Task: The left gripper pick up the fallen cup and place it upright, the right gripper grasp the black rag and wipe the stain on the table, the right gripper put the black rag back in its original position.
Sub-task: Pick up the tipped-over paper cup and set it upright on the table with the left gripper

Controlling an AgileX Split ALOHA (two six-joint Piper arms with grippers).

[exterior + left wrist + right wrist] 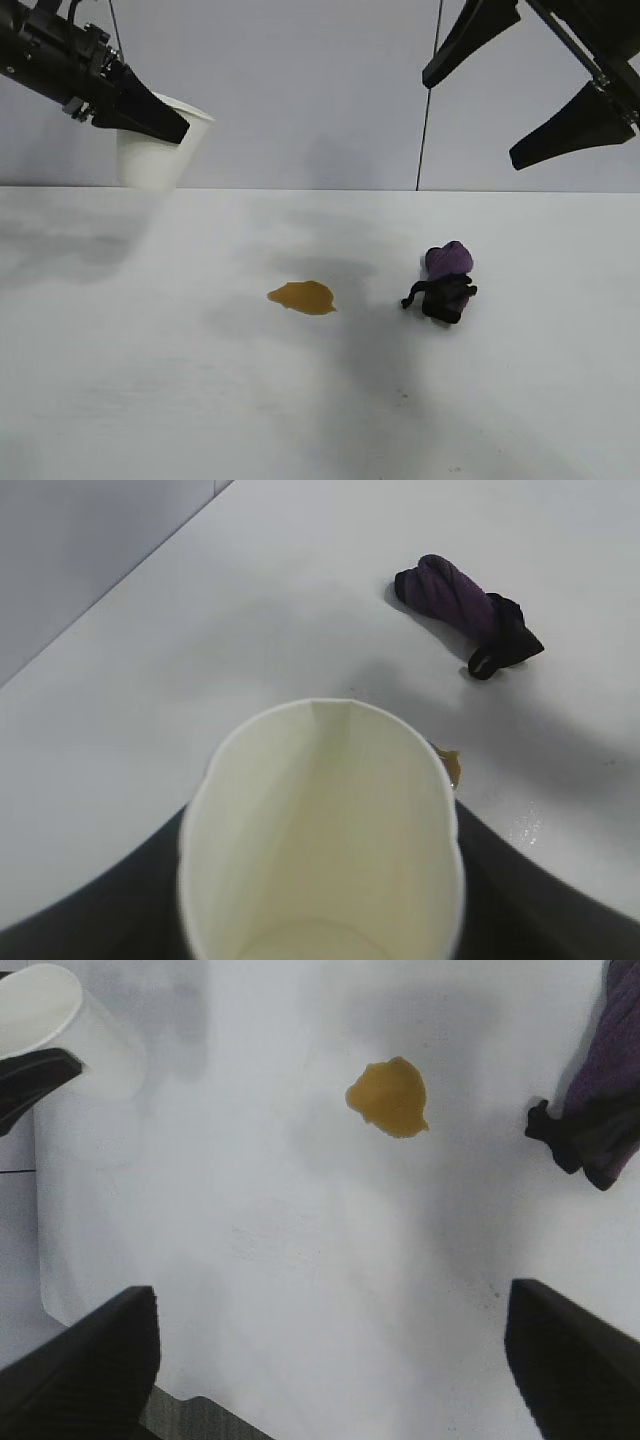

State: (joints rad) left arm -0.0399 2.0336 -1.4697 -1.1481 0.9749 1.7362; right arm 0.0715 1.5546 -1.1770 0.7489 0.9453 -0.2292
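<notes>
My left gripper (pixel 165 120) is shut on the white paper cup (pixel 158 160) at the table's far left. The cup is mouth-up and slightly tilted, and its base is clear of the table (pixel 150 380). In the left wrist view I look into the cup (pixel 320 830), squeezed between the dark fingers (pixel 90 920). The amber stain (pixel 302 296) lies mid-table, and the black and purple rag (pixel 447 280) is to its right. My right gripper (pixel 470 120) hangs open, high above the rag; below it are the stain (pixel 388 1097) and the rag (pixel 600 1110).
A thin dark cable (pixel 428 110) hangs against the grey back wall. The table's edge (pixel 200 1400) shows in the right wrist view, with the cup (pixel 60 1020) near a corner. Bare table surrounds the stain and rag.
</notes>
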